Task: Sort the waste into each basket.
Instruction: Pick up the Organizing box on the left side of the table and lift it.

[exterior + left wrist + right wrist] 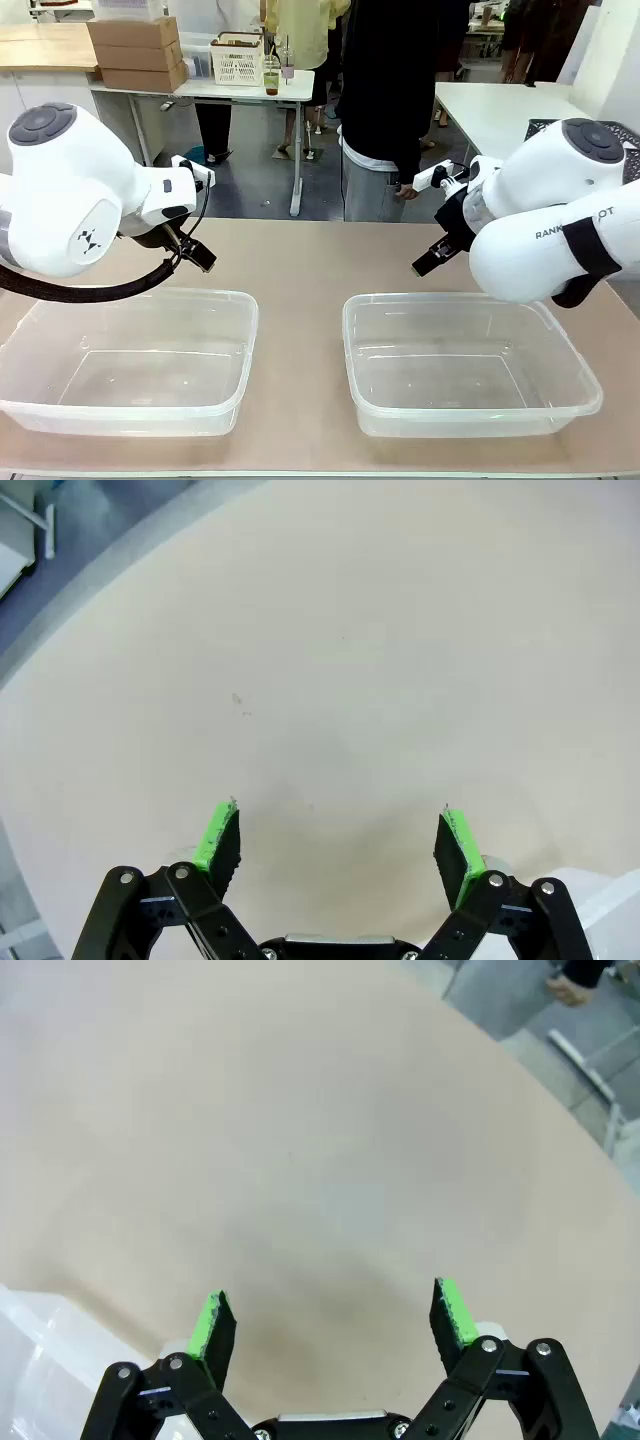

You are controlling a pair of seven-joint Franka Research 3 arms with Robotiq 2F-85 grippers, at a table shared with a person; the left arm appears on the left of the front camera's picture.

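Two clear plastic tubs stand on the tan table, the left tub [125, 360] and the right tub [465, 360], both with nothing inside. My left gripper [195, 255] hangs above the table just behind the left tub; in the left wrist view the gripper [340, 842] is open over bare tabletop. My right gripper [432, 258] hangs just behind the right tub; in the right wrist view the gripper [335, 1318] is open too, with a tub corner [40, 1360] at the lower left. No cans or bottles are on the tan table.
A person in dark clothes [400, 90] stands at the table's far edge, one hand [405, 190] hanging near it. Behind are a white table with a white lattice basket [237, 58] and cardboard boxes [135, 52]. A strip of bare table [300, 330] separates the tubs.
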